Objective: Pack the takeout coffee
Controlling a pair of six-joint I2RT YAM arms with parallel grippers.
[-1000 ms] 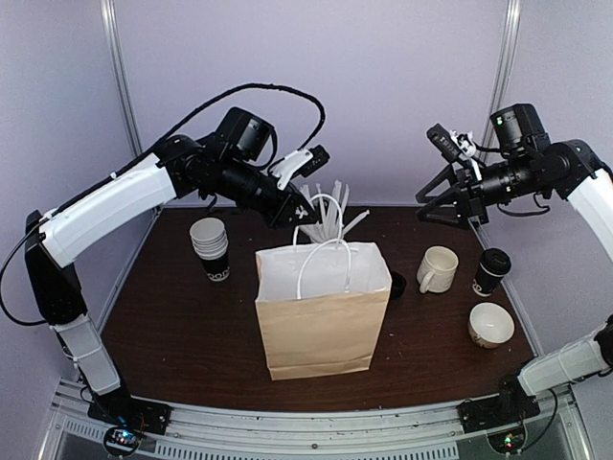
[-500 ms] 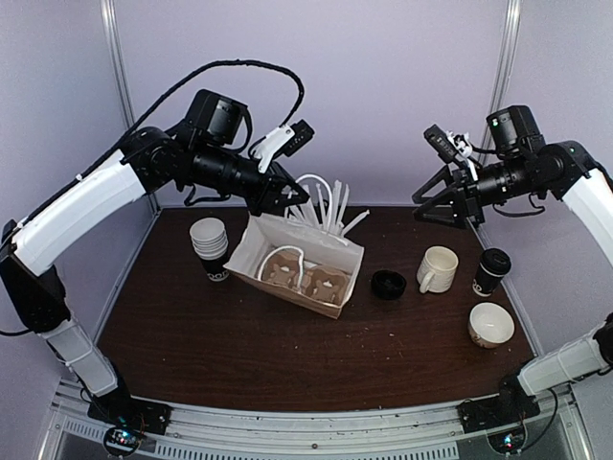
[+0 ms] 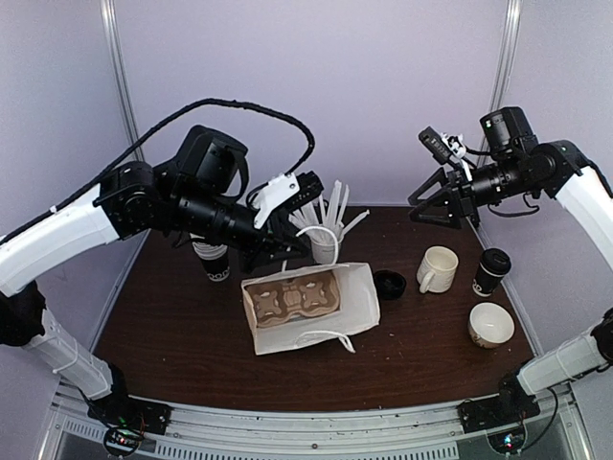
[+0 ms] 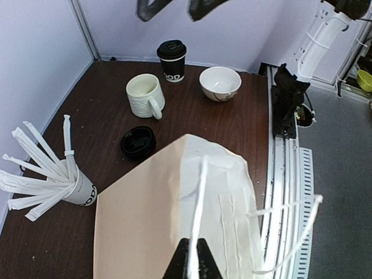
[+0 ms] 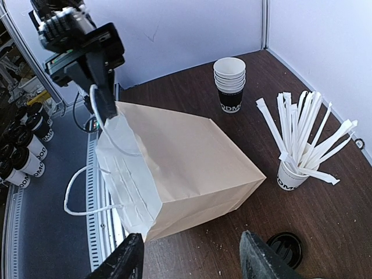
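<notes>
Takeout coffee (image 3: pixel 494 268), a lidded black paper cup, is sitting unpacked at the tabletop's (image 3: pixel 172 316) right while the left pincer (image 4: pixel 189 256), pinched tight on its white cord handle (image 4: pixel 197 203), is laying the formerly upright brown paper bag (image 3: pixel 311 307) sideways, the right pincer (image 3: pixel 436 206) hovering half-open, empty.

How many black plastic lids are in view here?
2. One fitted lid sits on the takeout coffee at the right; one loose lid lies between the paper bag and the white mug. The bag may hide more.
</notes>
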